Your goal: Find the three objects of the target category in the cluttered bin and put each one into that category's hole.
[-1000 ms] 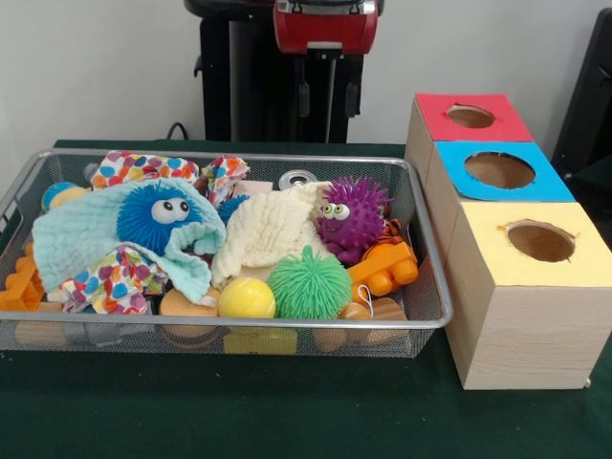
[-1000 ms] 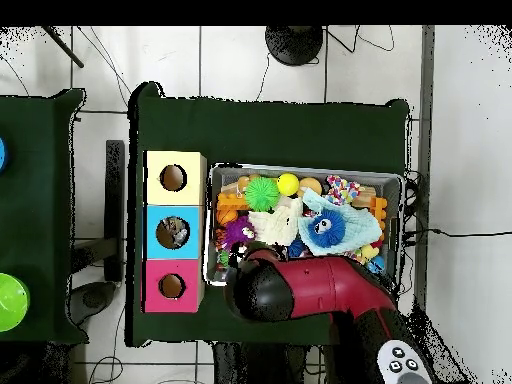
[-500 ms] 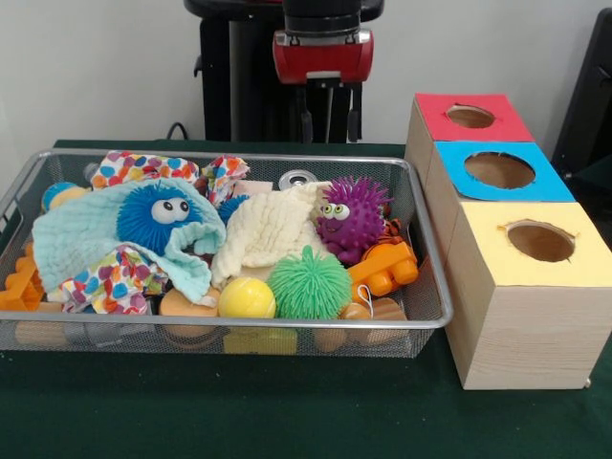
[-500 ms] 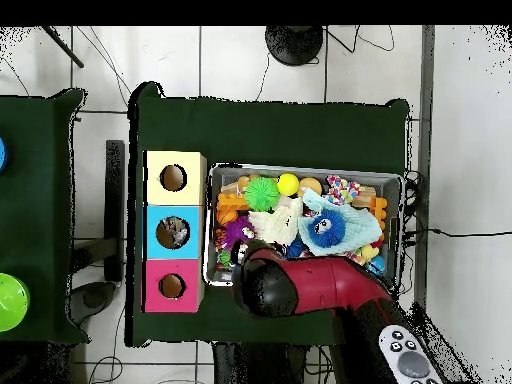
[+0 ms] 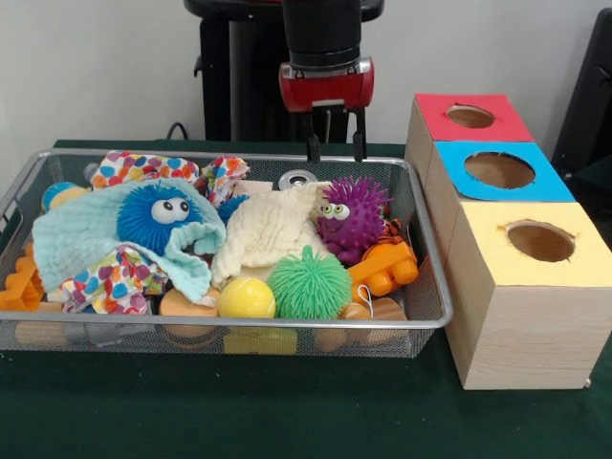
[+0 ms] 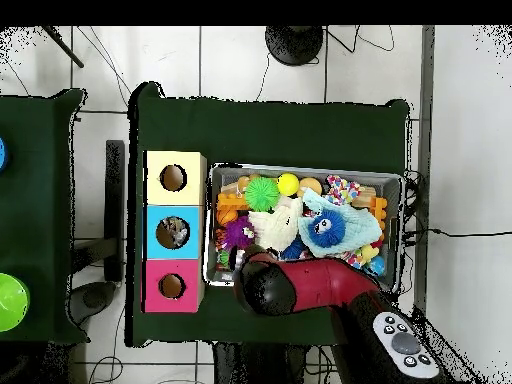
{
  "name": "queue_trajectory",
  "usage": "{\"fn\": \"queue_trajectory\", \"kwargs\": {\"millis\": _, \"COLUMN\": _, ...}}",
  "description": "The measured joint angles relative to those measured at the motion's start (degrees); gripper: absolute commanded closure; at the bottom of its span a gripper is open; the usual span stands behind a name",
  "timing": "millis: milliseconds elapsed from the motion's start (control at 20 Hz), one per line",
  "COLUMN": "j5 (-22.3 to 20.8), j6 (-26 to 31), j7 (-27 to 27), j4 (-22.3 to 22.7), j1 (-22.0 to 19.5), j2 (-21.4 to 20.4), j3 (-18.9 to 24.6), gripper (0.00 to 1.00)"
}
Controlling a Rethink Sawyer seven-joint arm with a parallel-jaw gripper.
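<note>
A: Gripper (image 5: 334, 151) state?

B: Two dark fingers (image 5: 312, 146) hang spread apart with nothing between them, at the upper centre of the front view, over the far rim of the wire bin (image 5: 432, 258).

A: What is nearest below the tips?

B: A small silver disc (image 5: 297, 179) lies just below and slightly left of them. The purple spiky ball (image 5: 352, 216) with googly eyes sits lower and a little right of the tips, clear of both fingers, no contact.

A: Other spiky toys?

B: Green spiky ball (image 5: 309, 283) at lower centre of the bin, near the front wall. Blue fuzzy ball (image 5: 156, 214) with eyes at centre left, wrapped by a pale blue cloth (image 5: 76, 239). Both well apart from the fingers.

A: Remaining clutter?

B: Cream cloth (image 5: 269, 229) between the blue and purple balls; yellow ball (image 5: 247, 298) touching the green one on its left; orange plastic block (image 5: 383, 267) right of it; polka-dot cloth (image 5: 143, 168) along the upper left.

A: Boxes?

B: Three wooden boxes at the right of the frame, each with a round hole: red top (image 5: 470, 116) highest, blue top (image 5: 500, 170) in the middle, yellow top (image 5: 540, 241) lowest.

A: Overhead view?

B: The red arm (image 6: 320, 288) covers the bin's lower edge; the fingers are hidden there.
</note>
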Motion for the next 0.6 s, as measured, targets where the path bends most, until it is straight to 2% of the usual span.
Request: {"fn": "queue_trajectory", "kwargs": {"millis": 600, "j5": -6.16, "j6": 0.01, "j7": 0.00, "j4": 0.45, "j1": -4.41, "j2": 0.64, "j3": 1.67, "gripper": 0.00}}
